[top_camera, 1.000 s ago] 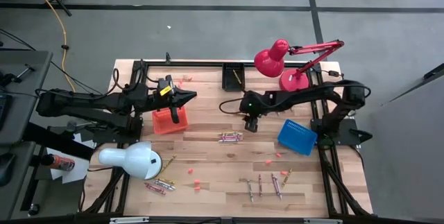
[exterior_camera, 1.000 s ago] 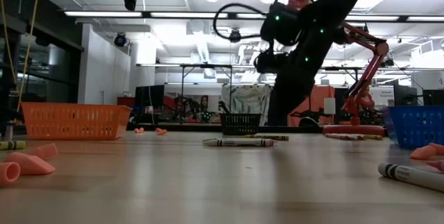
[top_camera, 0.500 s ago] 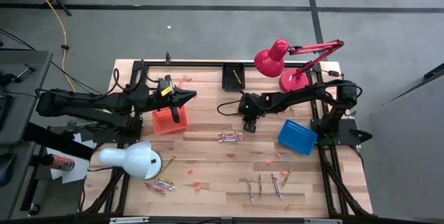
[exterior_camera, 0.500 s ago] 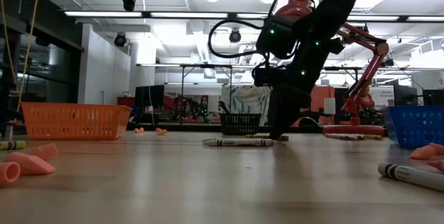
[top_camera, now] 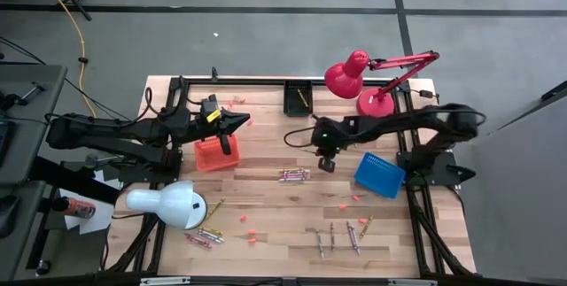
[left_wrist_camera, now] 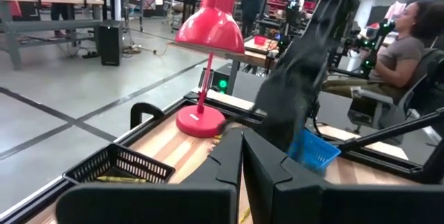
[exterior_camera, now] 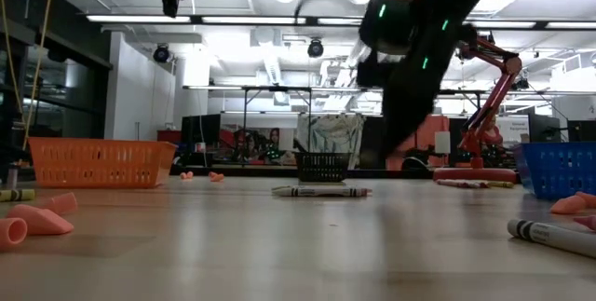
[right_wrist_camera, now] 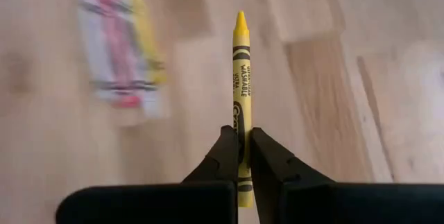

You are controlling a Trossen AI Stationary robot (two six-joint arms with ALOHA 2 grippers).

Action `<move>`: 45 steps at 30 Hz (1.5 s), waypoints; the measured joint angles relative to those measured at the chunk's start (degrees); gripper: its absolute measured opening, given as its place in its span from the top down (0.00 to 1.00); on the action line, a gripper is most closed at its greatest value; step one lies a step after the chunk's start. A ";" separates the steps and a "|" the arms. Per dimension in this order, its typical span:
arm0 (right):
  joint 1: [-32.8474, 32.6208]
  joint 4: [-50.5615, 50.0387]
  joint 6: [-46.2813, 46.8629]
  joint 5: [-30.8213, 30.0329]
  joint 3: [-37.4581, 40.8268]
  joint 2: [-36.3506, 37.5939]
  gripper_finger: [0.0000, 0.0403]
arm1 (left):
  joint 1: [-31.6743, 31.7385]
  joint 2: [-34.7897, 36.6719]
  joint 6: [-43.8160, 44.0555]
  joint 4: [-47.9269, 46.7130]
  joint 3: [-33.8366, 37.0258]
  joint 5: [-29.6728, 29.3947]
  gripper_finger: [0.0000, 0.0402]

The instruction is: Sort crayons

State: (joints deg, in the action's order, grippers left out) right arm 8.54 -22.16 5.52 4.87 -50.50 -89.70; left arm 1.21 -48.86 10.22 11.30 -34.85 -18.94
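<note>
One yellow crayon (right_wrist_camera: 240, 78) is pinched between the right gripper (right_wrist_camera: 240, 156) fingers, lifted beside the blue basket (top_camera: 379, 173), likely for sorting; left gripper (left_wrist_camera: 241, 156) closed, empty.

Bare counter (top_camera: 266, 158) mid-span between orange basket (top_camera: 211, 155) and blue basket (top_camera: 379, 174); crayon bunch (top_camera: 294, 175) lies there. Red lamp (top_camera: 359, 78) and white lamp (top_camera: 166, 202) block corners.

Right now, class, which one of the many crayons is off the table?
The yellow crayon clamped in the right pincer, lifted above the wood. Most other crayons, such as the bunch at mid-table, lie loose on the tabletop.
</note>
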 joint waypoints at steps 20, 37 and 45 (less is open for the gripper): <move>-3.92 34.75 6.26 -1.62 -0.05 12.75 1.00 | 0.00 -9.41 -4.40 9.86 0.00 5.56 0.99; -4.10 31.00 3.50 -7.15 -0.13 6.67 1.00 | 0.33 -7.55 -2.98 12.70 0.00 5.98 0.99; -4.03 23.52 -3.76 -34.82 -8.55 -7.03 1.00 | 0.43 -4.32 -3.55 12.41 -0.02 4.85 0.99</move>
State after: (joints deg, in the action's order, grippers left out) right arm 4.51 1.36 1.76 -29.95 -59.05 -96.72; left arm 1.64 -53.18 6.67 23.71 -34.87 -14.09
